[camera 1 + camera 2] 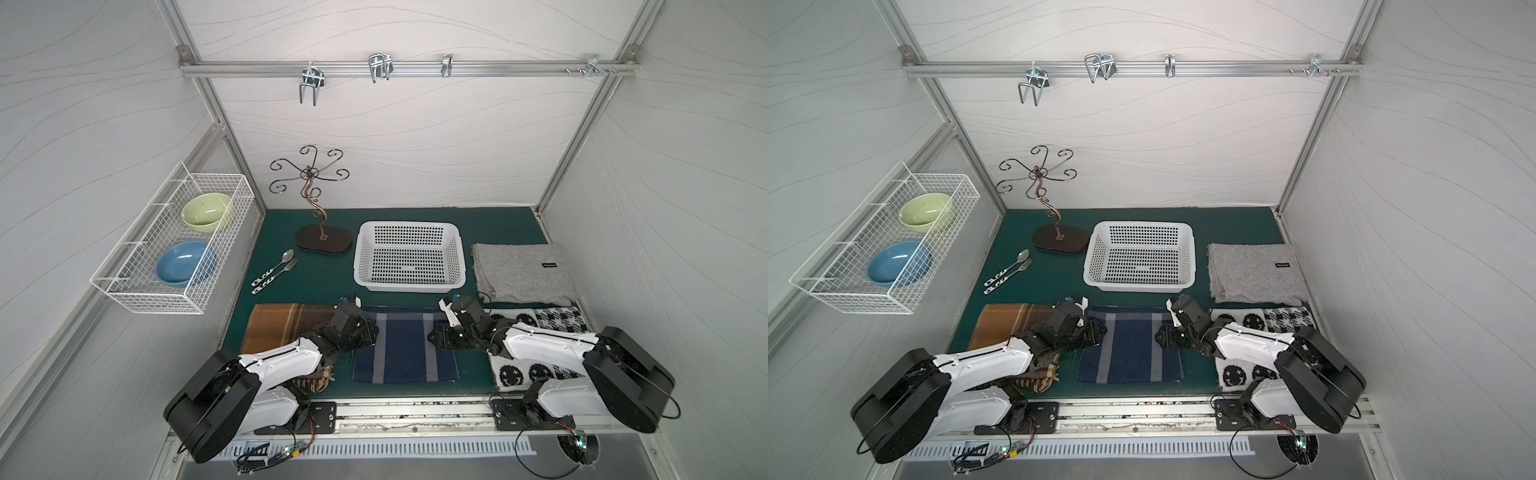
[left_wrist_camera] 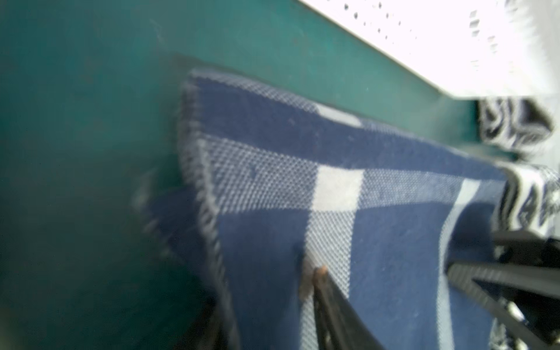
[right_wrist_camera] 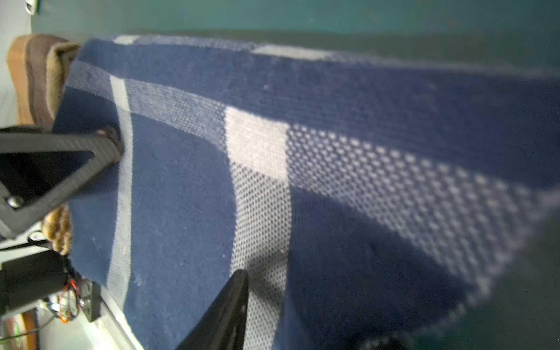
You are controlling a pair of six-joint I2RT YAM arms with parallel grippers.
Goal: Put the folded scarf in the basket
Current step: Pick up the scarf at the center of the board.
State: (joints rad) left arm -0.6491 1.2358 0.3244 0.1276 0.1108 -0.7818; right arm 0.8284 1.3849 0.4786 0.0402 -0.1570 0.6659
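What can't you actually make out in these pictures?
Whether the left gripper or right gripper has closed on the blue scarf: top views, wrists cover the fingertips; wrist views don't settle it.
Brown scarf: top views, left arm covers its near part.
Label on the grey cloth: too small to read.
The basket: left wrist view, glare-washed, cut by the edge.

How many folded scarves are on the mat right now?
4: brown plaid partly under the left arm, blue plaid at centre front, grey right of the basket, black-and-white under the right arm, which hides its middle.
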